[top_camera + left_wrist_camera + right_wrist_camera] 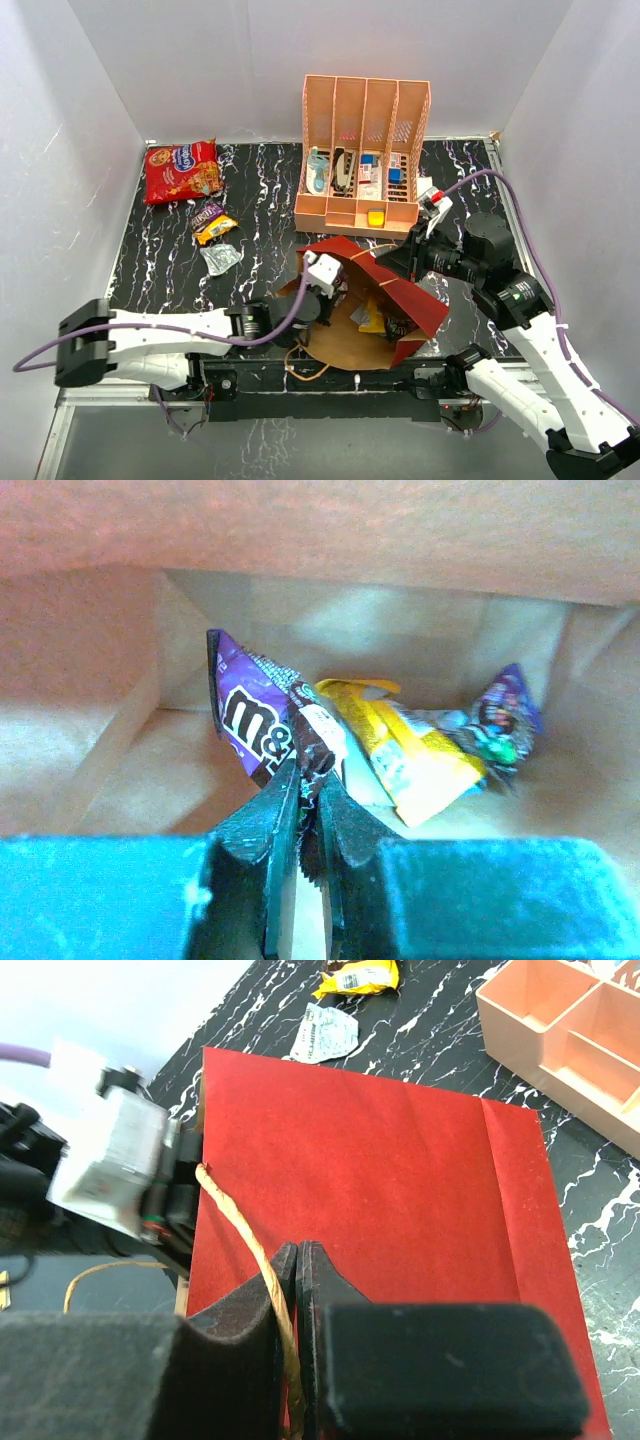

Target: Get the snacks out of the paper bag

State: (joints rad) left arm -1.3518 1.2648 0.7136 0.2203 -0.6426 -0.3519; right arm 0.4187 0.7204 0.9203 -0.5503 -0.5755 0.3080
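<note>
Gripper of left arm [308,780] closed on purple candy packet [245,715] inside red, kraft-lined paper bag [100,750]; right gripper [300,1250] clamped on twine handle [233,1215].

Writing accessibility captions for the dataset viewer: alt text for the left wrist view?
Left gripper, jaws closed on the corner of a purple M&M's packet inside the kraft-brown paper bag. A yellow packet and a dark packet lie beside it.

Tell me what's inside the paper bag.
Visible inside the paper bag: a purple M&M's packet pinched by the left gripper, a yellow packet beside it, and a dark packet at the far corner. Anything beneath them or under the gripper is hidden.
</note>
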